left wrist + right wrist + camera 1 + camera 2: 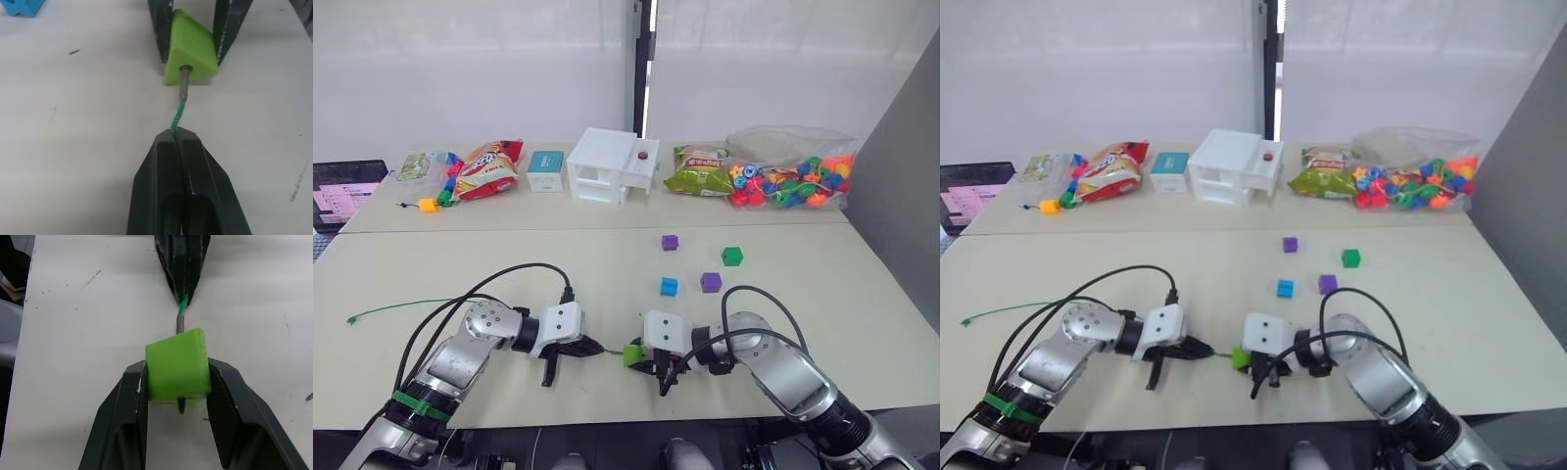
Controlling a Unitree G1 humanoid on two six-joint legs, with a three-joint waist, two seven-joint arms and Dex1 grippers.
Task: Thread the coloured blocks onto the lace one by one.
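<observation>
A light green block [177,364] sits between the fingers of my right gripper [638,358], which is shut on it just above the table near the front edge. My left gripper [175,137] is shut on the green lace [179,110] a short way behind its dark stiff tip [184,83]. The tip is inside the block's hole, and a dark stub [181,405] shows at the block's other face. The rest of the lace [401,307] trails left across the table to its far end. The two grippers face each other a few centimetres apart.
Loose blocks lie beyond the grippers: blue [669,286], purple [710,282], green [732,257] and another purple [670,242]. At the back stand a bag of beads [793,181], a white box [612,166], snack bags [489,168] and a teal box [546,169]. A laptop [342,191] is at far left.
</observation>
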